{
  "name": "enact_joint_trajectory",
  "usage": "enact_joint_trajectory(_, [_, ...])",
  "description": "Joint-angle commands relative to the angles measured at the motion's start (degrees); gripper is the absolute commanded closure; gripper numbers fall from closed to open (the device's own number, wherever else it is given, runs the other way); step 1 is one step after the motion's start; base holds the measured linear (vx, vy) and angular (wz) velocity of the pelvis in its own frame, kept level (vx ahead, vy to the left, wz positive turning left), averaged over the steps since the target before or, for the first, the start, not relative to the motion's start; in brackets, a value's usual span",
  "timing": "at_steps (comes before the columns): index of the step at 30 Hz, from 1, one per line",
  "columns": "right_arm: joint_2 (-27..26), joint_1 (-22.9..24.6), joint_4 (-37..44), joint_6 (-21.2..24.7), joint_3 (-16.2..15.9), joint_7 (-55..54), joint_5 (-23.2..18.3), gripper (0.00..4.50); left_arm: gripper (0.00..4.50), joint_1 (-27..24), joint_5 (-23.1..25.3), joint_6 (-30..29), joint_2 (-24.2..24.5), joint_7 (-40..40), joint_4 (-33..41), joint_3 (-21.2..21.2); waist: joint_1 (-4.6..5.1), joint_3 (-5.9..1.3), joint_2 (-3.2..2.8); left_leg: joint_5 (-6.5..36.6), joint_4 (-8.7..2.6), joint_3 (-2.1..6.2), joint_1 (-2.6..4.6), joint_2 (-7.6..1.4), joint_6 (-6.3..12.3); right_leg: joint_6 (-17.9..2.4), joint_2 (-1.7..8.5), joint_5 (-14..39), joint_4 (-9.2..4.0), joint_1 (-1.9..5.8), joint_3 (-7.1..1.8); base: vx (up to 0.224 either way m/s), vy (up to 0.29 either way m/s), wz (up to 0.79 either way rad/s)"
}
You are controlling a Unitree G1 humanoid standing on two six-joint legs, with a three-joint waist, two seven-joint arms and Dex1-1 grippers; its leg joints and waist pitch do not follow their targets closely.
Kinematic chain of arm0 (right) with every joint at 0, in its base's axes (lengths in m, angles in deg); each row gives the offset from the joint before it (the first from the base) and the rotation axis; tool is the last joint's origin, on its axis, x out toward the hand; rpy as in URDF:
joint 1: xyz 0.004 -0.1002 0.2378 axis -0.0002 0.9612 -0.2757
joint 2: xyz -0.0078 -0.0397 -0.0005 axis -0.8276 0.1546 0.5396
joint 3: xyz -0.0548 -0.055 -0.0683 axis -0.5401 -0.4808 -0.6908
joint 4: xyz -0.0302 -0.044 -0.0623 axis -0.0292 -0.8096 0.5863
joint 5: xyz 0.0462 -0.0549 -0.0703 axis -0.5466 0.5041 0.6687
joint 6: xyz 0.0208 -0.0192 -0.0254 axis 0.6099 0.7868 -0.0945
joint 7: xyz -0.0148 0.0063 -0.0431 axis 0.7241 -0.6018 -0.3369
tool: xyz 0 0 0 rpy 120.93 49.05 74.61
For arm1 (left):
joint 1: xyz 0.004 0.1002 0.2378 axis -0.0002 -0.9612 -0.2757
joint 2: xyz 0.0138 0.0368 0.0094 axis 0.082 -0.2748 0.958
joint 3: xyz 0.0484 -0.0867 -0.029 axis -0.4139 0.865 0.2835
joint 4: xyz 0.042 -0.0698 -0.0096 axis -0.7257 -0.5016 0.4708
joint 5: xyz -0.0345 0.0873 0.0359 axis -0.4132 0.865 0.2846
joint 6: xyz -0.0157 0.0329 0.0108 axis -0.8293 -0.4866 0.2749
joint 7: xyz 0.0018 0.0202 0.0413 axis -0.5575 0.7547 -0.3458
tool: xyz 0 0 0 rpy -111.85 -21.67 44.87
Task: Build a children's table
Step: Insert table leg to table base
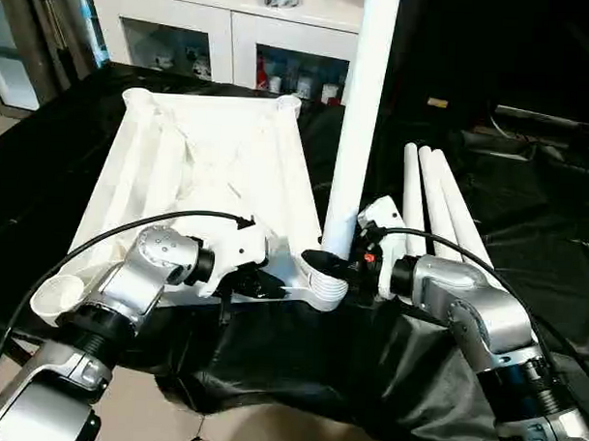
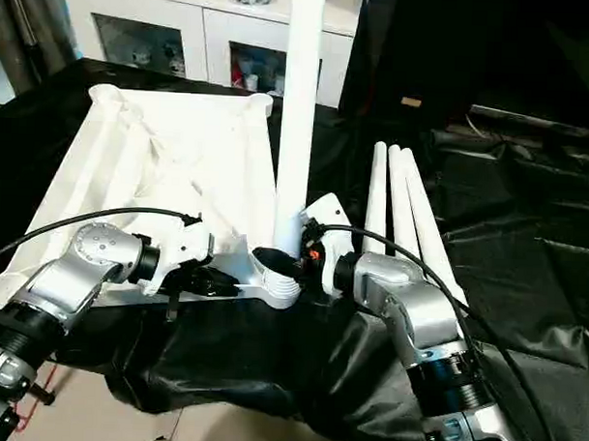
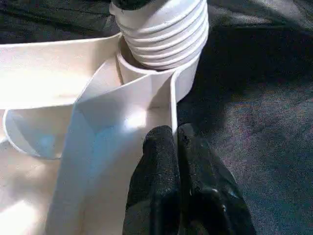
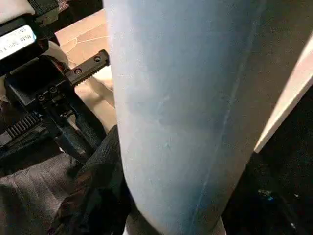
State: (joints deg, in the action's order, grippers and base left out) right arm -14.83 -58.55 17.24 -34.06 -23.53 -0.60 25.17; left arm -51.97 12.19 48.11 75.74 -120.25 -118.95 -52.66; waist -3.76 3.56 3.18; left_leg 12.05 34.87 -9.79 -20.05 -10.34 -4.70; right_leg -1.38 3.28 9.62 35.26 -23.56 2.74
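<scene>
The white tabletop [image 1: 210, 159] lies ribbed underside up on black cloth. One white leg [image 1: 361, 116] stands upright at its near right corner, its threaded end [image 3: 161, 29] sitting in the round socket [image 1: 326, 287]. My right gripper [image 1: 337, 261] is shut on this leg just above the thread, and a black finger [image 4: 98, 186] shows beside the tube. My left gripper [image 3: 175, 142] is shut on the tabletop's thin near rim, close to that same corner, also seen beside the socket [image 1: 263, 285]. Three more legs [image 1: 435, 201] lie side by side to the right.
A white glass-fronted cabinet [image 1: 214, 34] stands behind the tabletop. The near left corner socket [image 1: 58, 297] lies within the cloth's front edge. Black cloth [image 1: 527, 219] covers the surface to the right of the loose legs.
</scene>
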Motion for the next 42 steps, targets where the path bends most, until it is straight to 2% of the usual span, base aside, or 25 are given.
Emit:
enact_joint_trajectory(1, [0.3,0.0,-0.4,-0.3,0.9,-0.3,0.5,2.57,4.50,1.5,0.8,0.9,-0.4,-0.3,0.1,-0.5,0.07,-4.03,-1.36,8.8,-4.41,0.70,0.26,-2.57,-1.04,-11.3,4.54,12.1,-3.91,3.44,-2.86,0.000,0.000,0.00])
enact_joint_trajectory(8, [-2.2,-0.8,-3.6,-3.3,2.6,-1.6,0.2,2.57,4.50,1.8,0.9,1.3,-0.7,0.0,-0.4,-0.3,0.12,-4.05,-1.46,9.0,-4.45,0.72,0.24,-2.55,-1.11,-11.6,4.54,11.9,-3.90,3.44,-2.81,0.000,0.000,0.00])
enact_joint_trajectory(12, [-2.5,0.7,-3.5,-4.1,3.5,-1.2,-0.7,2.57,4.50,1.6,1.0,1.3,-0.7,0.1,-0.3,-0.2,0.09,-4.02,-1.46,9.4,-4.46,0.71,0.22,-2.56,-1.01,-11.2,4.62,13.0,-4.05,3.43,-2.84,0.000,0.000,0.00])
enact_joint_trajectory(15, [-2.5,2.5,-3.6,-5.6,3.5,-1.1,-0.5,2.57,4.50,1.7,1.1,1.5,-0.7,0.2,-0.4,-0.1,0.05,-4.07,-1.60,8.9,-4.45,0.71,0.21,-2.60,-0.89,-11.4,4.61,11.7,-3.92,3.42,-2.82,0.000,0.000,0.00])
enact_joint_trajectory(18, [-3.0,3.8,-3.9,-7.4,4.1,-1.1,-0.5,2.57,4.50,1.9,1.1,1.7,-0.8,0.2,-0.7,-0.1,0.08,-4.05,-1.50,9.1,-4.46,0.67,0.19,-2.59,-0.65,-11.6,4.57,11.6,-3.96,3.39,-2.80,0.000,0.000,0.00])
enact_joint_trajectory(20, [-3.3,4.6,-4.1,-8.2,4.7,-1.1,-0.7,2.57,4.50,2.0,1.1,1.7,-0.9,0.2,-0.8,-0.1,0.07,-4.04,-1.80,9.7,-4.51,0.67,0.26,-2.60,-0.66,-11.5,4.60,12.4,-4.17,3.35,-2.80,0.000,0.000,0.00])
enact_joint_trajectory(23, [-4.1,6.1,-4.3,-9.7,5.9,-1.4,-1.3,2.57,4.50,2.1,1.1,1.8,-0.9,0.2,-1.0,-0.1,0.07,-4.04,-1.73,10.0,-4.59,0.76,0.23,-2.61,-0.65,-11.5,4.59,12.9,-4.11,3.44,-2.76,0.000,0.000,0.00])
enact_joint_trajectory(25, [-4.6,7.1,-4.4,-10.9,6.6,-1.7,-1.8,2.57,4.50,2.3,1.2,1.9,-1.0,0.2,-1.2,-0.1,0.00,-4.00,-1.82,10.1,-4.53,0.67,0.34,-2.67,-0.51,-11.6,4.61,12.7,-4.19,3.23,-2.80,0.000,0.000,0.00])
enact_joint_trajectory(26, [-4.7,7.4,-4.3,-11.3,6.8,-1.7,-1.9,2.57,4.50,2.3,1.2,1.9,-1.0,0.2,-1.3,-0.1,-0.06,-4.03,-2.39,10.2,-4.57,0.78,0.32,-2.64,-0.59,-11.7,4.65,12.5,-4.12,3.31,-2.79,0.000,0.000,0.00])
enact_joint_trajectory(27, [-5.3,8.4,-4.1,-13.0,7.5,-1.8,-2.4,2.57,4.50,2.5,1.2,2.1,-1.0,0.2,-1.5,-0.1,0.02,-4.04,-2.00,10.5,-4.61,0.74,0.30,-2.69,-0.57,-11.7,4.58,12.5,-4.21,3.38,-2.72,0.000,0.000,0.00])
enact_joint_trajectory(30, [-6.0,9.7,-4.1,-16.1,8.6,-1.7,-2.5,2.57,4.50,2.7,1.3,2.3,-1.1,0.3,-1.9,0.0,-0.09,-4.07,-2.15,10.4,-4.55,0.67,0.22,-2.59,-0.29,-11.6,4.68,12.6,-4.28,3.37,-2.77,0.000,0.000,0.00])
enact_joint_trajectory(31, [-6.1,9.9,-4.1,-16.8,8.7,-1.7,-2.4,2.57,4.50,2.8,1.3,2.4,-1.2,0.3,-2.1,0.0,-0.13,-4.03,-2.52,10.3,-4.65,0.80,0.13,-2.61,-0.32,-11.7,4.70,12.9,-4.22,3.48,-2.72,0.000,0.000,0.00])
enact_joint_trajectory(32, [-6.2,10.3,-4.1,-18.1,8.9,-1.5,-2.3,2.57,4.50,2.9,1.4,2.4,-1.2,0.3,-2.2,0.0,-0.02,-4.01,-2.27,10.4,-4.63,0.73,0.19,-2.60,-0.23,-11.6,4.58,13.1,-4.30,3.45,-2.69,0.000,0.000,0.00])
enact_joint_trajectory(35, [-6.2,11.2,-3.9,-20.3,8.8,-1.3,-1.6,2.57,4.50,3.0,1.4,2.5,-1.3,0.4,-2.4,0.0,-0.18,-3.88,-2.50,11.0,-4.64,0.67,0.26,-2.65,-0.03,-11.3,4.69,14.7,-4.59,3.27,-2.74,0.000,0.000,0.00])
enact_joint_trajectory(42, [-5.1,12.6,-2.5,-23.4,7.6,-0.9,0.4,2.57,4.50,3.4,1.6,2.8,-1.4,0.5,-3.0,0.1,-0.32,-3.86,-2.50,10.7,-4.72,0.73,0.14,-2.64,0.26,-10.9,4.59,15.2,-4.58,3.28,-2.71,0.000,0.000,0.00])
